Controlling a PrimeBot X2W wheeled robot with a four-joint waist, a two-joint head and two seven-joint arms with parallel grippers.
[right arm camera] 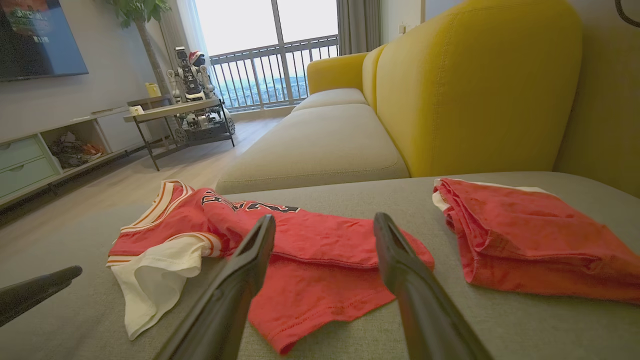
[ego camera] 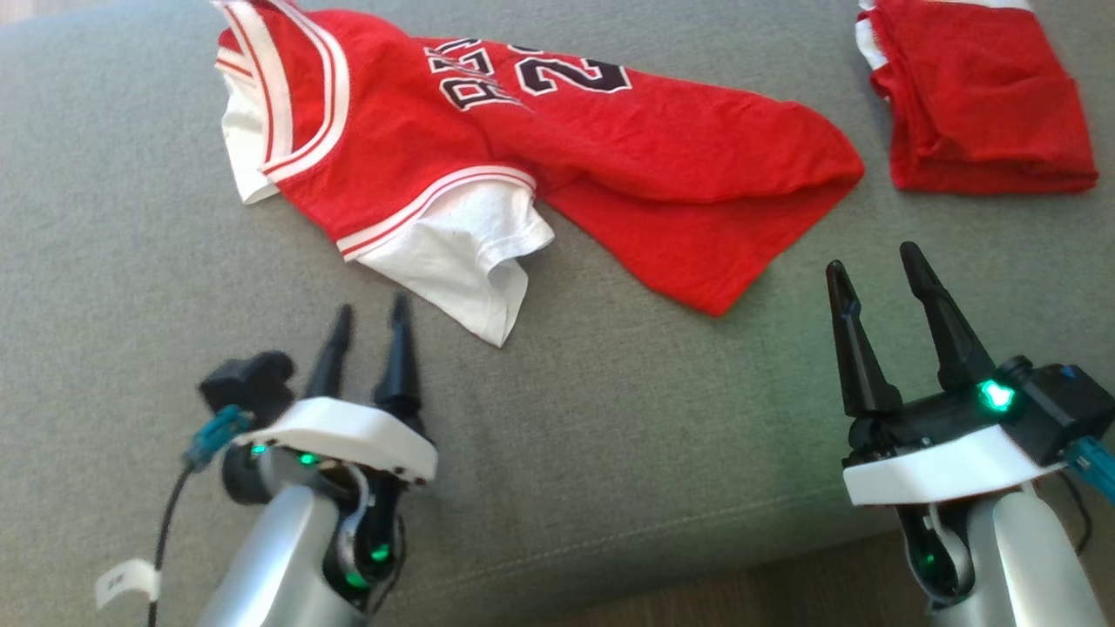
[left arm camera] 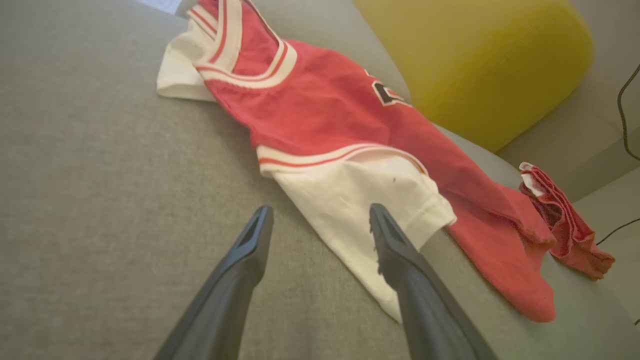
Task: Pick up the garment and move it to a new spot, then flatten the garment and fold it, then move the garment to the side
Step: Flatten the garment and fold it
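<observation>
Red jersey cloth with white sleeves and black lettering: the garment [ego camera: 566,148] lies crumpled and unfolded on the grey sofa cushion [ego camera: 131,218], toward its far side. To its right, apart from it, a second red garment [ego camera: 984,96] sits folded near the yellow backrest [right arm camera: 475,85]. The left pincer [ego camera: 373,305] hangs by the white sleeve [ego camera: 462,252], fingers fully parted and gripping nothing; whether one touches the sleeve I cannot tell. The right pincer [ego camera: 873,257] is spread just as wide, also empty, just short of the jersey's red hem corner. Past the sofa stand a table [right arm camera: 175,107], a wheeled robot behind it and a low cabinet [right arm camera: 30,160].
</observation>
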